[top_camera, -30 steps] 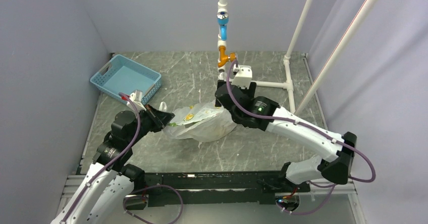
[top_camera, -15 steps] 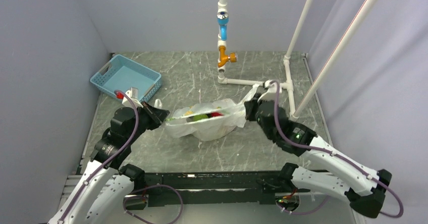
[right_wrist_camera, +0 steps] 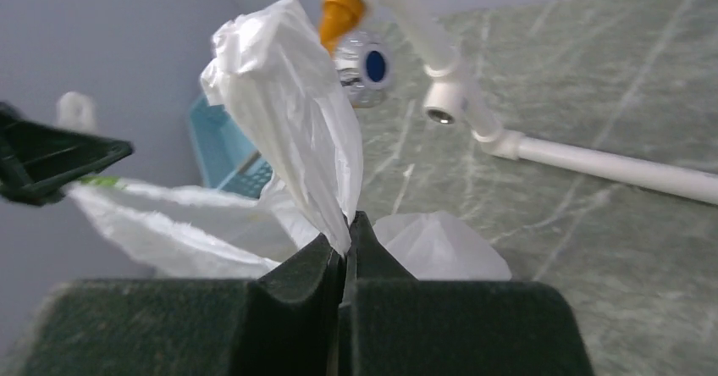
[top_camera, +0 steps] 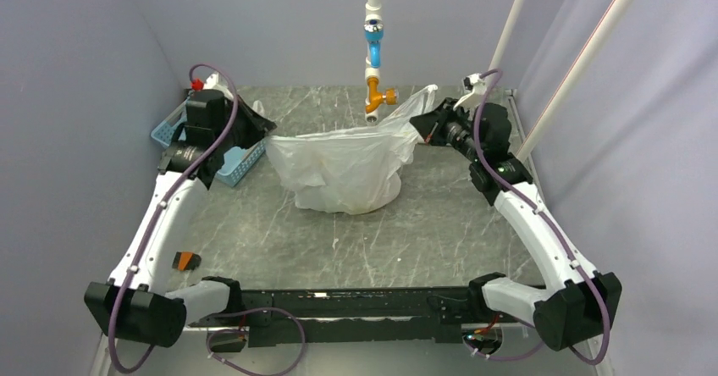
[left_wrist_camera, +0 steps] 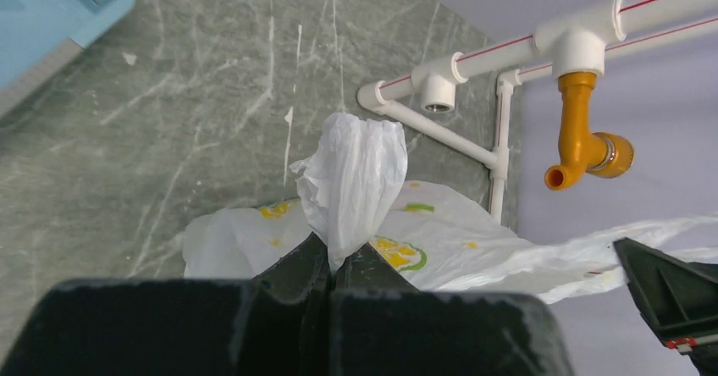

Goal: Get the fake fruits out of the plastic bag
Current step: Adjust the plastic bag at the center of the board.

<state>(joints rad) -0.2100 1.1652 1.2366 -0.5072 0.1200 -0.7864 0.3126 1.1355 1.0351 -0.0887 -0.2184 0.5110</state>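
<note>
The plastic bag (top_camera: 343,168) hangs stretched between both grippers, its bottom resting on the table. My left gripper (top_camera: 262,130) is shut on the bag's left handle (left_wrist_camera: 351,173), with the film pinched between its fingertips (left_wrist_camera: 309,262). At the other side my right gripper (top_camera: 416,124) is shut on the right handle (right_wrist_camera: 288,113). In its own view the left gripper (left_wrist_camera: 332,257) looks down on yellow-green printed marks (left_wrist_camera: 398,253). Film bunches up out of the right gripper (right_wrist_camera: 345,228). The fake fruits are hidden inside the bag.
A blue lattice basket (top_camera: 222,163) stands at the back left, partly under my left arm. White pipework with an orange tap (top_camera: 378,98) rises behind the bag; pipes (top_camera: 508,29) slant up at the right. A small orange-and-black object (top_camera: 186,260) lies at the front left.
Both arms rose and spread apart, pulling the bag up by its handles. The right gripper closed on its handle. Fruits visible in the bag's mouth half a second ago are now hidden.
</note>
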